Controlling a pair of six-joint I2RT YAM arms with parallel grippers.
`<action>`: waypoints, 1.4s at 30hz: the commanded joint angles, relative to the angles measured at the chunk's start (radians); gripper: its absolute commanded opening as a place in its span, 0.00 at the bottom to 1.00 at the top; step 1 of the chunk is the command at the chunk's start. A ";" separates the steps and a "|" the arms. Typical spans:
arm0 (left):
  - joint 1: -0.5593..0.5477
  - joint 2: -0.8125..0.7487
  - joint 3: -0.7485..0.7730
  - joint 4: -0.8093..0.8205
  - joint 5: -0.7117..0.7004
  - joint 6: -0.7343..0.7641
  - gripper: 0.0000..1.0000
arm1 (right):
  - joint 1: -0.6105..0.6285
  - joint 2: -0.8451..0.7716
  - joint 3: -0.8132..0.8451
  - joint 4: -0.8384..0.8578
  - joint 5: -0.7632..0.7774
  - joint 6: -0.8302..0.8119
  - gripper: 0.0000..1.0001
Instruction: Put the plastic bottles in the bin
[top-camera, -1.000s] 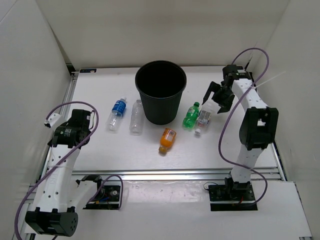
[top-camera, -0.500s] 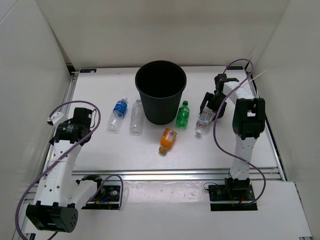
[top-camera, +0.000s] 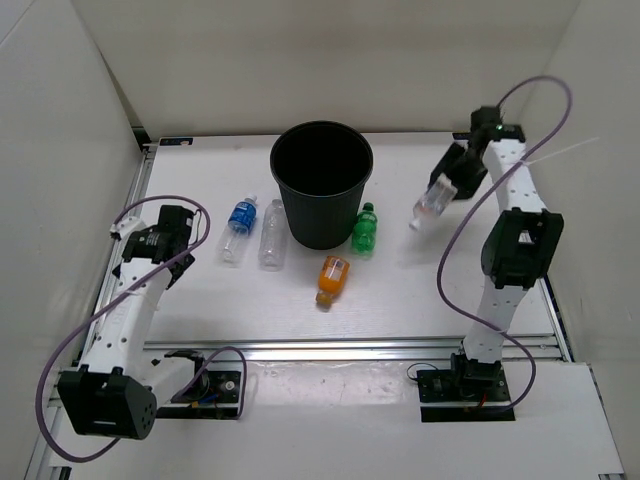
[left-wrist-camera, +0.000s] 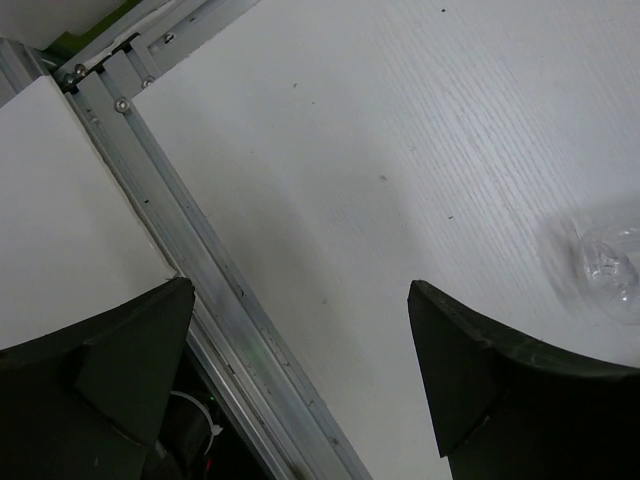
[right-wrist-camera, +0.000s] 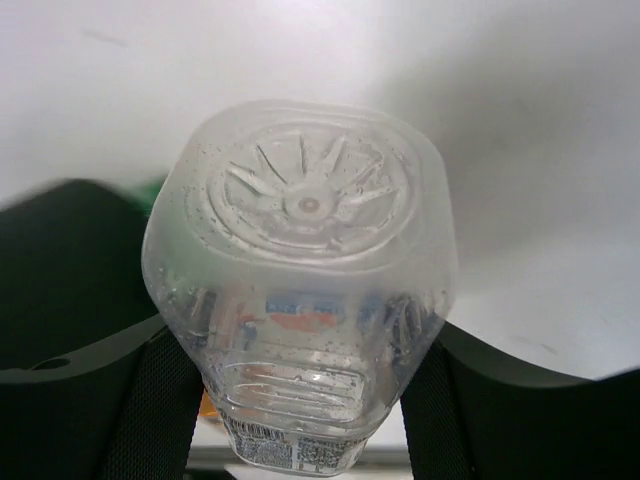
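The right hand (top-camera: 447, 186) is clenched on the reddish-labelled bottle (top-camera: 430, 205), held aloft at the bin's (top-camera: 320, 215) three o'clock, likely ready to swing over the rim. The left hand (left-wrist-camera: 300, 290) gapes empty. On the worktop (top-camera: 420, 290) sit the blue-labelled bottle (top-camera: 236, 220), plain bottle (top-camera: 271, 234), orange bottle (top-camera: 333, 279) and green bottle (top-camera: 364, 229). The bin's dark inside shows nothing.

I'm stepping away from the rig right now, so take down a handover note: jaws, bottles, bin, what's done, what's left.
Left gripper: jaws open, empty.
Right gripper: jaws shut on the reddish-label bottle, held above the table, right of the bin.
Lying on the table: blue-label bottle and plain clear bottle left of the bin, green bottle close by its right side, orange bottle in front.
Done: no bottle binned yet.
Left: bin the held bottle, then the other four.
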 joint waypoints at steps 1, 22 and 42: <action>-0.013 0.034 0.020 0.080 0.025 0.038 0.99 | 0.013 -0.151 0.268 -0.020 -0.152 0.052 0.48; -0.175 0.263 0.155 0.313 0.074 0.207 0.99 | 0.447 -0.057 0.667 0.344 -0.208 -0.071 0.67; -0.240 0.653 0.359 0.471 0.154 0.396 0.99 | 0.364 -0.234 0.506 0.244 -0.224 -0.048 1.00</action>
